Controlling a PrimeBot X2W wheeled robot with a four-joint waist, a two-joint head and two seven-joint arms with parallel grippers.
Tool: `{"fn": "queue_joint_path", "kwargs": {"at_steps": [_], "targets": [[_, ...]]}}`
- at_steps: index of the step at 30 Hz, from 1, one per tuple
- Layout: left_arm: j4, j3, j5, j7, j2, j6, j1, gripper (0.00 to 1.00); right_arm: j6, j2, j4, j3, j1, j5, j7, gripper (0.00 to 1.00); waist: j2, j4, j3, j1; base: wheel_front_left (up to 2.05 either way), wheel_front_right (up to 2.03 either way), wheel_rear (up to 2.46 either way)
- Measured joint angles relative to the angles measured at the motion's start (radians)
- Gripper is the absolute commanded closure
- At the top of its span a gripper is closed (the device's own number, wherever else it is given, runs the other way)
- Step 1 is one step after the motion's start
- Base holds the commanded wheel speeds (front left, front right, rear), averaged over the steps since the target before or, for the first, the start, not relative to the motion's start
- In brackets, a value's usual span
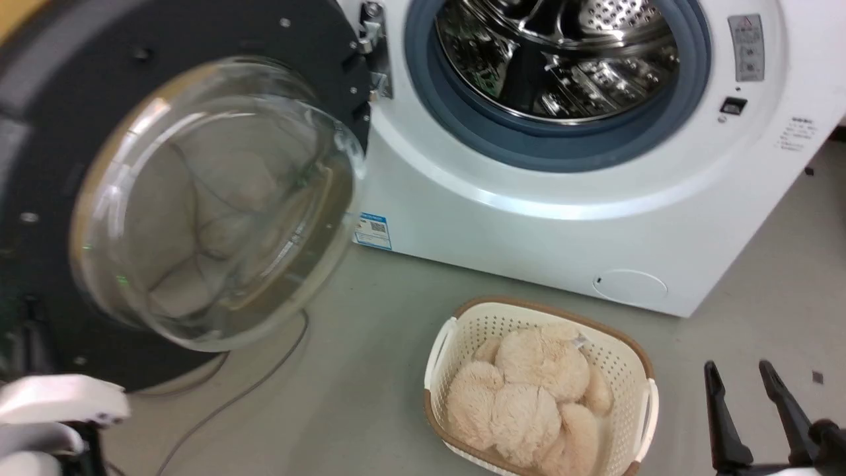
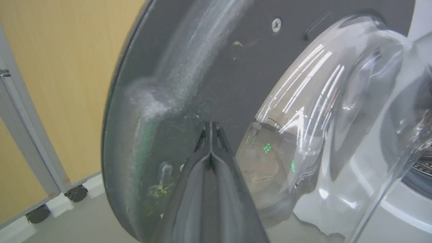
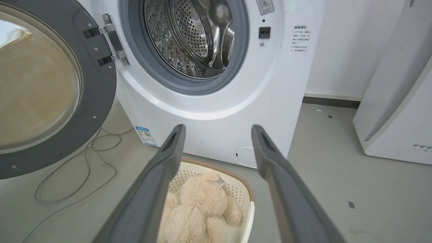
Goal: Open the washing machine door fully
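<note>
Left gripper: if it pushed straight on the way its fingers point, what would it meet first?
The washing machine door: its dark inner rim lies right ahead of the left gripper. Whether the shut tips already touch it is unclear.

Floor (image 1: 396,396) — washing machine (image 1: 529,225), basket (image 1: 439,354)

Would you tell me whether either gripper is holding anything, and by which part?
Nothing is held. The left gripper is shut, its tips at the dark inner face of the washing machine door; the right gripper is open and empty.
</note>
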Motion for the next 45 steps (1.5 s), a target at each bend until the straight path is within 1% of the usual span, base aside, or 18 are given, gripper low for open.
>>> {"fn": "queue_joint_path", "kwargs": {"at_steps": [4, 7, 9, 13, 14, 15, 18, 21, 22, 26, 27, 28, 29, 33, 36, 38, 41, 45], "targets": [[0.105, 0.089, 0.003, -0.001, 0.027, -0.035, -0.077, 1.00, 0.000, 0.000, -0.003, 0.001, -0.019, 0.000, 0.000, 0.00, 0.0000, -0.018, 0.023, 0.0000, 0.00, 0.00, 0.00], [0.168, 0.155, 0.027, -0.001, 0.042, -0.060, -0.137, 1.00, 0.000, 0.000, -0.003, 0.000, -0.026, 0.000, 0.000, 0.00, 0.0000, -0.025, 0.033, 0.0000, 0.00, 0.00, 0.00], [0.211, 0.182, 0.051, -0.001, 0.046, -0.081, -0.162, 1.00, 0.000, 0.000, -0.002, 0.000, -0.026, 0.000, 0.001, 0.00, 0.0000, -0.029, 0.035, 0.0000, 0.00, 0.00, 0.00], [0.273, 0.201, 0.106, -0.001, 0.047, -0.120, -0.191, 1.00, 0.000, 0.000, -0.002, 0.000, -0.027, 0.000, 0.001, 0.00, 0.0000, -0.032, 0.031, 0.0000, 0.00, 0.00, 0.00], [0.292, 0.219, 0.139, -0.001, 0.040, -0.140, -0.200, 1.00, 0.000, 0.000, 0.004, 0.003, -0.028, 0.000, 0.000, 0.00, 0.0000, -0.035, 0.023, 0.0000, 0.00, 0.00, 0.00], [0.293, 0.227, 0.150, -0.001, 0.034, -0.146, -0.200, 1.00, 0.000, 0.000, 0.007, 0.005, -0.028, 0.001, 0.000, 0.00, 0.0000, -0.036, 0.019, 0.0000, 0.00, 0.00, 0.00], [0.279, 0.259, 0.170, -0.001, 0.007, -0.151, -0.196, 1.00, 0.000, 0.000, 0.017, 0.006, -0.027, 0.005, -0.003, 0.00, 0.0000, -0.037, 0.004, 0.0000, 0.00, 0.00, 0.00], [0.224, 0.280, 0.200, -0.001, -0.028, -0.159, -0.157, 1.00, 0.000, 0.000, 0.031, 0.009, -0.026, 0.016, -0.011, 0.00, 0.0000, -0.038, -0.018, 0.0000, 0.00, 0.00, 0.00], [0.132, 0.295, 0.223, -0.001, -0.087, -0.164, -0.079, 1.00, 0.000, 0.000, 0.043, 0.012, -0.021, 0.021, -0.021, 0.00, 0.0000, -0.042, -0.044, 0.0000, 0.00, 0.00, 0.00], [0.010, 0.266, 0.251, -0.001, -0.193, -0.177, 0.035, 1.00, 0.000, 0.000, 0.052, 0.010, -0.005, 0.028, -0.029, 0.00, 0.0000, -0.040, -0.075, 0.0000, 0.00, 0.00, 0.00], [-0.018, 0.246, 0.265, -0.001, -0.214, -0.184, 0.063, 0.72, 0.000, 0.000, 0.054, 0.009, -0.003, 0.030, -0.032, 0.00, 0.0000, -0.039, -0.080, -0.0001, 0.00, 0.00, 0.00], [-0.043, 0.222, 0.277, -0.001, -0.231, -0.184, 0.087, 0.27, 0.000, 0.000, 0.056, 0.011, -0.003, 0.030, -0.034, 0.00, 0.0000, -0.038, -0.084, 0.0000, 0.00, 0.00, 0.00], [-0.069, 0.200, 0.283, -0.001, -0.248, -0.184, 0.108, 0.00, 0.000, 0.000, 0.058, 0.012, -0.003, 0.031, -0.035, 0.00, 0.0000, -0.038, -0.087, 0.0000, 0.00, 0.00, 0.00], [-0.151, 0.096, 0.330, -0.001, -0.263, -0.183, 0.171, 0.00, 0.000, 0.000, 0.062, 0.013, -0.003, 0.030, -0.036, 0.00, 0.0000, -0.040, -0.091, 0.0000, 0.00, 0.00, 0.00], [-0.181, 0.017, 0.371, -0.001, -0.268, -0.183, 0.192, 0.00, 0.000, 0.000, 0.062, 0.016, -0.004, 0.026, -0.036, 0.00, 0.0000, -0.047, -0.093, 0.0000, 0.00, 0.00, 0.00], [-0.195, -0.036, 0.395, 0.004, -0.272, -0.185, 0.194, 0.00, 0.000, 0.000, 0.062, 0.017, -0.004, 0.018, -0.035, 0.00, 0.0000, -0.059, -0.095, 0.0000, 0.00, 0.00, 0.00], [-0.200, -0.107, 0.423, 0.028, -0.274, -0.206, 0.194, 0.00, 0.000, 0.000, 0.060, 0.020, -0.004, 0.004, -0.033, 0.00, 0.0000, -0.082, -0.098, 0.0000, 0.00, 0.00, 0.00], [-0.196, -0.163, 0.442, 0.056, -0.275, -0.218, 0.194, 0.00, 0.000, 0.000, 0.054, 0.026, -0.004, -0.001, -0.023, 0.00, 0.0000, -0.126, -0.103, 0.0000, 0.00, 0.00, 0.00]]}}
